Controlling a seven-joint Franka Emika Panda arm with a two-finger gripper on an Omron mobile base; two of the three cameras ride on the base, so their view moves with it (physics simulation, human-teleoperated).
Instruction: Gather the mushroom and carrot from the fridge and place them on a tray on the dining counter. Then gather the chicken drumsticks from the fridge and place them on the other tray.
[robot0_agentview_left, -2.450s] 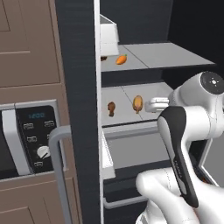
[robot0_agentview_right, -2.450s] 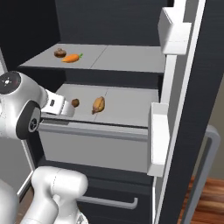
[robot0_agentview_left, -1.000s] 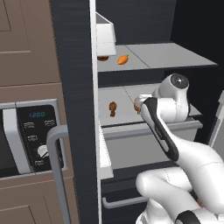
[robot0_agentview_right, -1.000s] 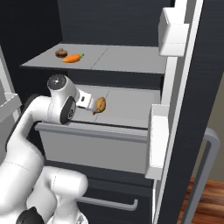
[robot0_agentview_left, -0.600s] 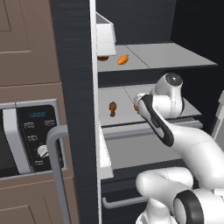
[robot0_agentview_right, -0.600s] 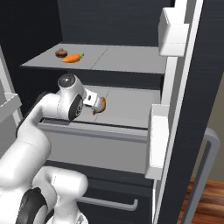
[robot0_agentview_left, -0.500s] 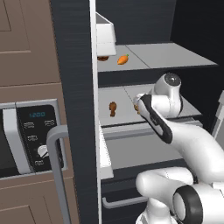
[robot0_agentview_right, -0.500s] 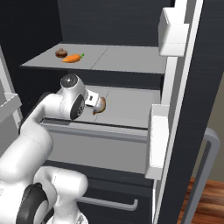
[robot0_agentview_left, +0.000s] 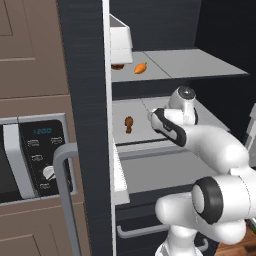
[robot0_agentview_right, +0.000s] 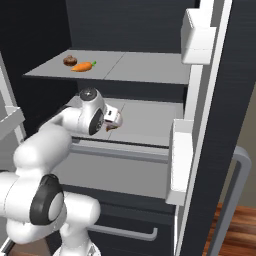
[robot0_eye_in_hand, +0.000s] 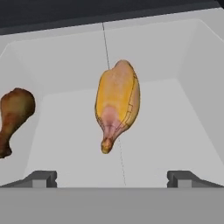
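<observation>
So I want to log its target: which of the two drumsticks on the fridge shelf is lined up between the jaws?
The lighter, golden-yellow drumstick, centred between the open jaws. The darker brown drumstick lies off to the left in the hand view.

Arm (robot0_agentview_left: 215, 150) is all glossy white, chunky rounded segments with dark grey round caps at the joints, plus a black band near the wrist. Past that, the gripper (robot0_eye_in_hand: 111, 177) ends in two small, dark grey, blocky finger tips (robot0_eye_in_hand: 40, 178).
</observation>
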